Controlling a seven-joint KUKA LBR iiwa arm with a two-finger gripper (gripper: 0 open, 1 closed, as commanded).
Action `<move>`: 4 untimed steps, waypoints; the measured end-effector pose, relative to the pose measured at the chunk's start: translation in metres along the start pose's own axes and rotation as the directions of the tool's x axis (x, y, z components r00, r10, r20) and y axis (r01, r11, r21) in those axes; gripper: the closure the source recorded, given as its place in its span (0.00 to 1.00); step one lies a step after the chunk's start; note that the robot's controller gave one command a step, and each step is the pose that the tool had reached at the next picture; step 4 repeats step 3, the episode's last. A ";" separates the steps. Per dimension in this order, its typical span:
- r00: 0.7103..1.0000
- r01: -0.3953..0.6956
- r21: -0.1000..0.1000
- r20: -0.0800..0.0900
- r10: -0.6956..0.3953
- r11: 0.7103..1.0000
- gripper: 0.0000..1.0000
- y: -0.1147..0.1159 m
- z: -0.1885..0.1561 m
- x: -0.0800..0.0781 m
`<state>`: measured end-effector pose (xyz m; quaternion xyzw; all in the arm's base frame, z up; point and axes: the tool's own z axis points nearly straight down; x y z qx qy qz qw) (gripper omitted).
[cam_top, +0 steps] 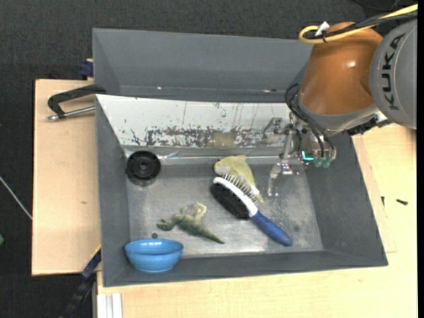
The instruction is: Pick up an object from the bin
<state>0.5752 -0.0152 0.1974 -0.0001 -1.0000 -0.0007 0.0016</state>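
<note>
My gripper (283,169) hangs over the right part of the bin floor, below the orange cover and above the bare metal. Just to its left lies a black hairbrush (237,199) with white bristles and a blue handle that points toward the front right. A pale yellow-green soft thing (238,167) lies behind the brush head and touches it. The gripper is beside both and touches neither.
A green toy dinosaur (192,222) lies at the front middle. A blue bowl (154,254) sits in the front left corner. A black round cap (142,165) rests at the back left. The arm comes in over the right rim.
</note>
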 end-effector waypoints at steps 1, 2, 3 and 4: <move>0.998 0.062 0.003 0.012 -0.062 0.998 0.00 0.024 0.110 -0.010; 0.998 0.063 0.003 0.017 -0.063 0.998 1.00 0.024 0.110 -0.011; 0.998 0.065 0.002 0.017 -0.065 0.998 1.00 0.017 -0.055 -0.026; 0.998 0.065 0.002 0.017 -0.065 0.998 1.00 0.017 -0.055 -0.026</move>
